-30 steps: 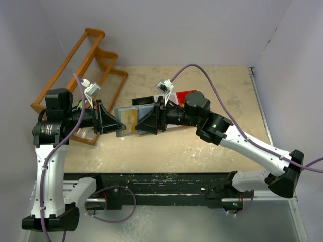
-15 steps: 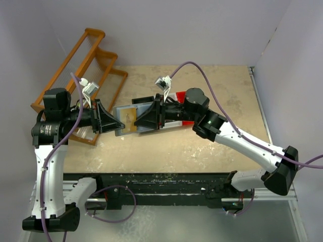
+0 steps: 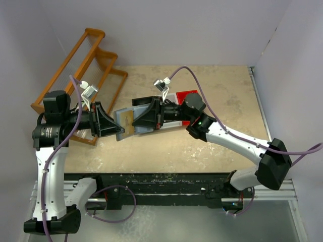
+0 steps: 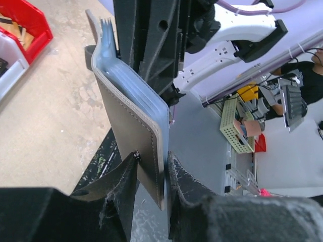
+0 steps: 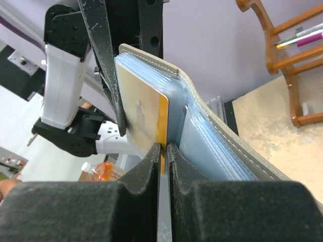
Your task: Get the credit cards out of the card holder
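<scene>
The black left gripper (image 4: 151,169) clamps one edge of a flat, stitched slate-grey card holder (image 4: 132,118) with clear plastic sleeves, held above the table. The right gripper (image 5: 162,150) pinches a thin, glossy orange-yellow credit card (image 5: 144,113) sitting in it. Underneath is a mottled beige table (image 3: 217,91). Beyond are a red plastic bin (image 3: 187,94), an orange wooden rack (image 3: 96,60) and pale lilac walls (image 3: 202,30).

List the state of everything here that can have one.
card holder, open, held up by its edge.
credit card, gold, partly in its sleeve.
left pincer, shut on the card holder.
right pincer, shut on the credit card.
</scene>
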Motion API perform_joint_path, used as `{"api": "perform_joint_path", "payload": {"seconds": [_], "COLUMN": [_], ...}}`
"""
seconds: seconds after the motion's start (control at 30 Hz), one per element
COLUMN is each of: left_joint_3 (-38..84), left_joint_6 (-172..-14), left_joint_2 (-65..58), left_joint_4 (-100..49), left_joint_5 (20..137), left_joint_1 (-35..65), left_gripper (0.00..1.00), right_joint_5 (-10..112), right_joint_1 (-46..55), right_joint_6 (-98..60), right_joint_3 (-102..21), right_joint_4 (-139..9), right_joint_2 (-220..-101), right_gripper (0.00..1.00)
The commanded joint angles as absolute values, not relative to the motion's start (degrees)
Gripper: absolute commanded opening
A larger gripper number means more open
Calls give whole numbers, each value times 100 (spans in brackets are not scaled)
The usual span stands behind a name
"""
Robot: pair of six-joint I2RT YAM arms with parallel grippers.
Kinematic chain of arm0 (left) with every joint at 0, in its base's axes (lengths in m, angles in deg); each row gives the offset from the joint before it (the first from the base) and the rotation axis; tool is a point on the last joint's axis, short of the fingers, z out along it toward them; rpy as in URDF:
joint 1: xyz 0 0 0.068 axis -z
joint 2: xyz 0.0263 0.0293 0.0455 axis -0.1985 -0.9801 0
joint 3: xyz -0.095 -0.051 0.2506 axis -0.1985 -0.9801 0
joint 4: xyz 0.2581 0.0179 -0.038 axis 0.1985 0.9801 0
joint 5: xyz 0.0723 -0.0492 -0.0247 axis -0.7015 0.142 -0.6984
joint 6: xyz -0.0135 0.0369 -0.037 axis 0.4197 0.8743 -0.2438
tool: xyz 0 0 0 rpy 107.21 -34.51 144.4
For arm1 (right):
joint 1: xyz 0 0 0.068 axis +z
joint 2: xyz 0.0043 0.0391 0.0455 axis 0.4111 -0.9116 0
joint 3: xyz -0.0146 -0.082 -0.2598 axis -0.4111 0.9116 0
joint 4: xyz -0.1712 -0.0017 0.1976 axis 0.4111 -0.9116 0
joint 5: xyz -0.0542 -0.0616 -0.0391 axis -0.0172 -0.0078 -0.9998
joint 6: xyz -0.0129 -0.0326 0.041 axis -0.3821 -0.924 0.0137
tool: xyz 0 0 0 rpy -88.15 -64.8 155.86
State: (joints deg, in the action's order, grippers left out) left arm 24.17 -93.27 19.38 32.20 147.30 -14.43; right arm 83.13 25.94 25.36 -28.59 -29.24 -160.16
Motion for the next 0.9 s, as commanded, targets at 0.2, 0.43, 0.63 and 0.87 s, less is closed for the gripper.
{"api": "perform_joint_path", "payload": {"seconds": [0.2, 0.43, 0.63, 0.87], "left_joint_3": [2207, 2238, 2334, 2363], "left_joint_6": [-9534, -9532, -9533, -9476], "left_joint_2": [2008, 2043, 2114, 2192], "left_joint_4": [2564, 2542, 2491, 2410], "left_joint_5": [16011, 15965, 15930, 15372], "left_joint_1": [-1294, -1297, -1295, -1294], "left_gripper": [30, 11, 4, 0], "right_joint_5": [8782, 8901, 8956, 8890], "right_joint_1": [3052, 3074, 3074, 3100], "right_joint_6": [3201, 3207, 3173, 3314], "right_joint_3": [-2807, -2641, -2564, -2652], "right_joint_4": [-995, -1036, -1244, -984], "right_joint_2": [-16163, -16069, -15904, -16081], "right_gripper": [6, 12, 25, 38]}}
